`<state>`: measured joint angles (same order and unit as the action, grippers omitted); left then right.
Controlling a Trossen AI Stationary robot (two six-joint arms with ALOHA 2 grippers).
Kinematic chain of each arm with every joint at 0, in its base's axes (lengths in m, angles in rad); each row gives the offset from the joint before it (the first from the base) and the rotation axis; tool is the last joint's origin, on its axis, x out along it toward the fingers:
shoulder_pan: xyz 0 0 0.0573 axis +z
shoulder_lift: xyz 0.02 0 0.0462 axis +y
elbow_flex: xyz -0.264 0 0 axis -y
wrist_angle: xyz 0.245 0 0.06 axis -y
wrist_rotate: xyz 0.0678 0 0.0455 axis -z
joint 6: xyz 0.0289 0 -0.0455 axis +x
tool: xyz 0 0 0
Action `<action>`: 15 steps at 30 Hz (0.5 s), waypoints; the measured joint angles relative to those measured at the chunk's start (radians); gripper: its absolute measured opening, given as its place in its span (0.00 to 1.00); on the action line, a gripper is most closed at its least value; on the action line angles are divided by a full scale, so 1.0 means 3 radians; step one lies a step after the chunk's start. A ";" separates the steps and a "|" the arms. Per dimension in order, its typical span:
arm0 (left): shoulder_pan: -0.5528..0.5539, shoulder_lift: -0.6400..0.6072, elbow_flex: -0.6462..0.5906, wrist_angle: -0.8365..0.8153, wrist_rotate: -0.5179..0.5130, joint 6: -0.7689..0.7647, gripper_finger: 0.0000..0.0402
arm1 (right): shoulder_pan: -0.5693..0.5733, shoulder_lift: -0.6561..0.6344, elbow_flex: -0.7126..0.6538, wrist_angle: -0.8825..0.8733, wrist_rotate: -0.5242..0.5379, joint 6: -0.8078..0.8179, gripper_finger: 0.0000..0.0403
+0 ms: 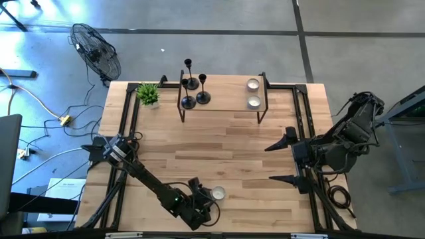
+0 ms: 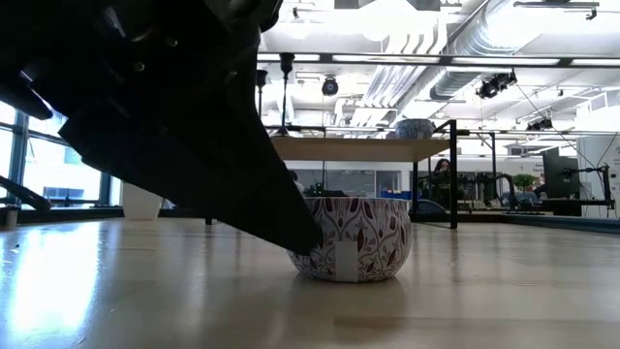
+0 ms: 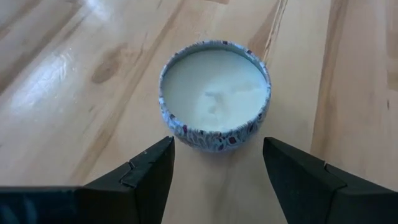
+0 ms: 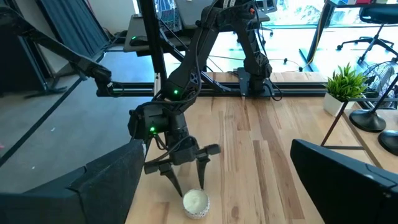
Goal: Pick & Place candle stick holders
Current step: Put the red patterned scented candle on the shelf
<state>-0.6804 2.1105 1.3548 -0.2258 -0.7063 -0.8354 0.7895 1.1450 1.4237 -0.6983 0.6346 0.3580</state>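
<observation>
From above, the wooden surface [image 1: 219, 146] fills the middle of the frame. The left gripper [image 1: 202, 199] is low in the frame, just left of a small round tealight cup [image 1: 218, 194]. Its fingers are open, and the cup sits just past the tips. Near the top, a little raised shelf [image 1: 222, 105] holds three black candle stick holders [image 1: 194, 85] on its left part and two more tealight cups [image 1: 253, 93] on its right part. A small green plant [image 1: 148, 93] stands left of the shelf. The right gripper [image 1: 287, 159] waits at the right side, open wide.

From table height, the cup [image 2: 356, 237] stands in the middle, with a leaf pattern on its side. The dark left arm covers the upper left of the frame.

In the left wrist view, the cup [image 3: 215, 93] is full of white wax. The two dark fingers [image 3: 149, 171] are spread apart below it, not touching it.

In the right wrist view, the left gripper [image 4: 185, 174] hangs over the cup [image 4: 195, 203] at the bottom middle.
</observation>
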 joint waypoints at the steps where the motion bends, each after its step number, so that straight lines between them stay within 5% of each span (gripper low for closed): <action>1: 0.0000 0.0000 0.0000 -0.0002 0.0032 -0.0030 0.60 | 0.0000 0.0000 0.0000 0.0000 -0.0014 0.0000 0.99; 7: -0.0001 -0.0002 0.0000 -0.0002 0.0605 -0.0351 0.60 | 0.0000 0.0000 0.0001 0.0043 -0.0228 0.0029 0.99; 15: 0.0011 -0.0153 0.0007 0.0001 0.1557 -0.0769 0.59 | 0.0011 0.0028 0.0001 0.0280 -0.1017 0.0013 0.99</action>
<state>-0.6769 2.0645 1.3568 -0.2256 -0.2392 -1.0660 0.7929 1.1534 1.4239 -0.6142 0.3295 0.3619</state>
